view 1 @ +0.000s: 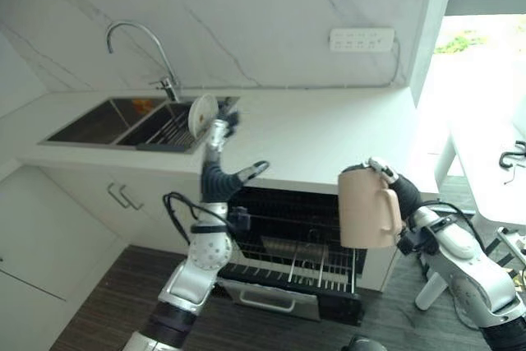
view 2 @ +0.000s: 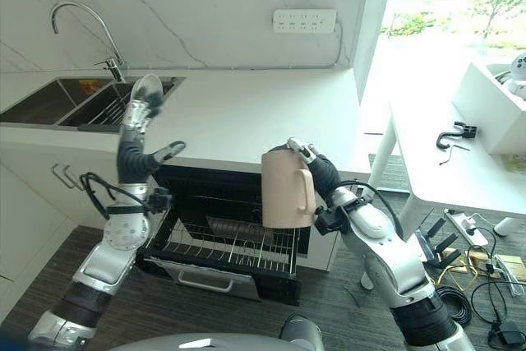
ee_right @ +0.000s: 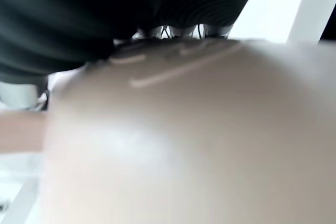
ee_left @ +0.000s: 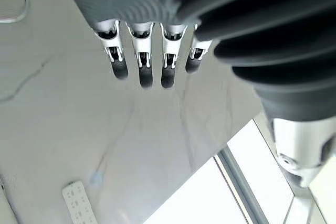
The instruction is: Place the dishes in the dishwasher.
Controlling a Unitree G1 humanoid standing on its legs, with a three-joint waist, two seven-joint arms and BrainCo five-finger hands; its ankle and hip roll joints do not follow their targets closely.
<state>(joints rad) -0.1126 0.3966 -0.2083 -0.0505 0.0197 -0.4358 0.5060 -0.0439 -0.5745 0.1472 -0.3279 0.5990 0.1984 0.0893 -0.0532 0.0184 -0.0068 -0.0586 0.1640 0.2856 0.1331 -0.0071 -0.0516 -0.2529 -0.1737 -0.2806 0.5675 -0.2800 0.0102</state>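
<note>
Mug: a tall beige mug (view 1: 364,208) with a handle, held upright in the air in front of the bench edge, above the pulled-out rack. In the right wrist view its beige wall (ee_right: 199,145) lies right against the palm.
Right hand: the right hand (view 1: 398,195) is curled round the mug from the handle side, fingers over its rim and back wall.
Plate: a small white plate (view 1: 201,114) stands on edge at the right end of the sink, by the wire drainer.
Left hand: the left hand (view 1: 220,162) is raised beside the sink, fingers straight and pointing up, fingertips (view 1: 228,121) at or just by the plate's edge; I cannot tell whether they touch. The thumb sticks out sideways, apart from the fingers. In the left wrist view the fingers (ee_left: 144,64) hang straight in a row, holding nothing.
Dishwasher: the dishwasher (view 1: 271,203) sits open under the bench, dark inside.
Rack: a wire rack (view 2: 234,246) is drawn out low in front, below the mug.
Sink: a steel double sink (view 1: 111,122) is set in the bench's left part, with a curved tap (view 1: 144,43) behind it.
Bench: a white bench (view 1: 329,133) against a marbled wall.
Socket strip: a white socket strip (view 1: 362,39) on the wall.
</note>
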